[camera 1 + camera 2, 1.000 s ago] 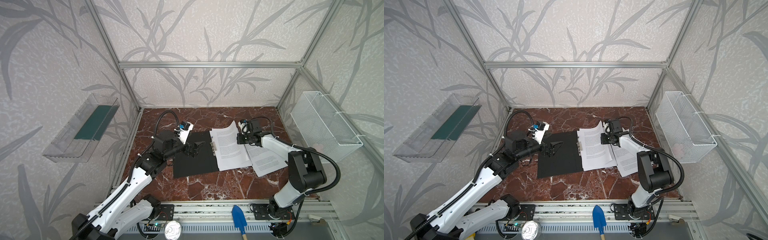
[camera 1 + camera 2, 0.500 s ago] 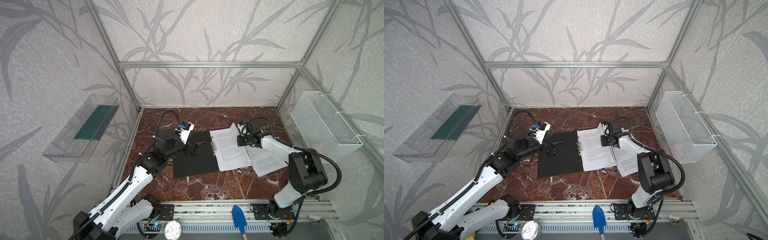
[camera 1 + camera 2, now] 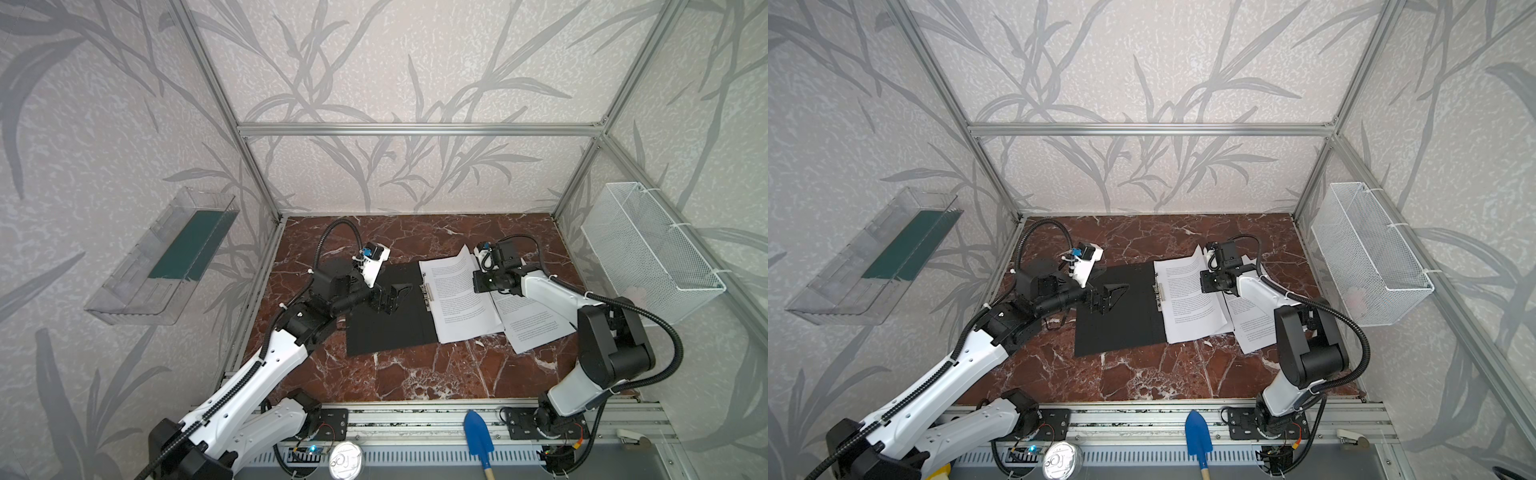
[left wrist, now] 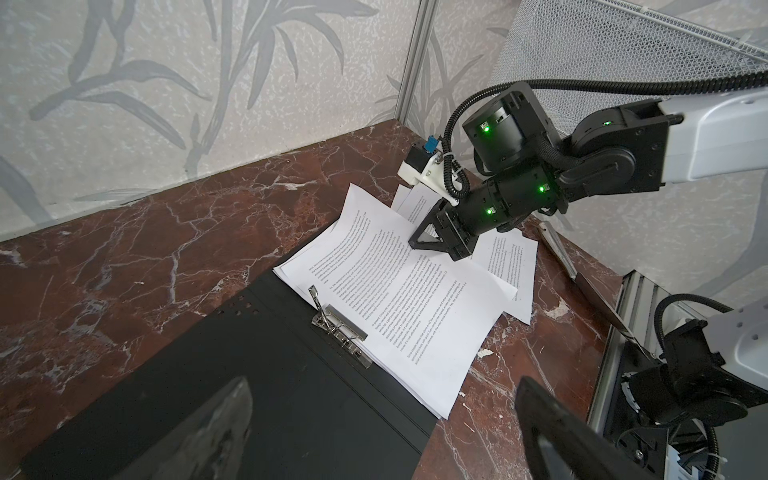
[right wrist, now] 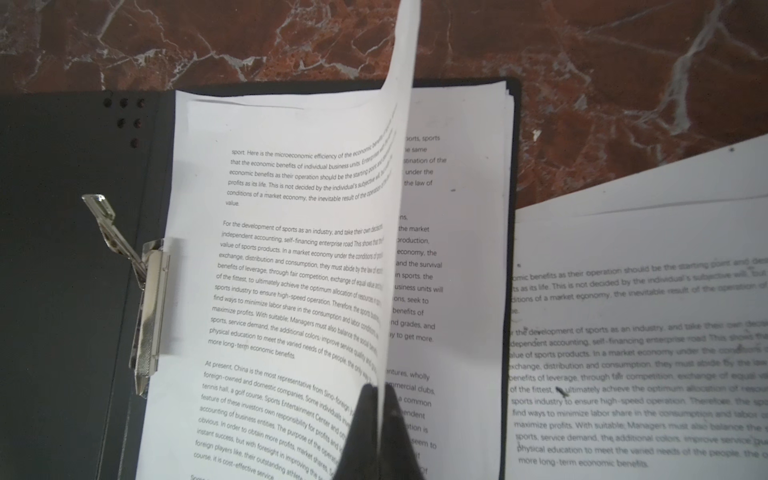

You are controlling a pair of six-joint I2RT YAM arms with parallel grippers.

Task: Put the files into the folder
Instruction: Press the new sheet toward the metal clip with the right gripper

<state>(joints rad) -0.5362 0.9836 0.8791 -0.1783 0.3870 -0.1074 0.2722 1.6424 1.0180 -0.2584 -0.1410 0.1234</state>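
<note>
The black folder lies open on the marble table, its metal clip raised at the spine. A stack of files rests on its right half. My right gripper is shut on the right edge of the top sheet, which curls upward. More printed sheets lie on the table to the right of the folder. My left gripper hangs open above the folder's left cover, holding nothing.
A white wire basket hangs on the right wall. On the left wall is a clear tray with a dark green panel. A blue trowel and a tin can lie at the front rail.
Hardly anything differs. The right gripper keeps its pinch on the raised sheet, shifted only a little. The left arm holds its place over the cover.
</note>
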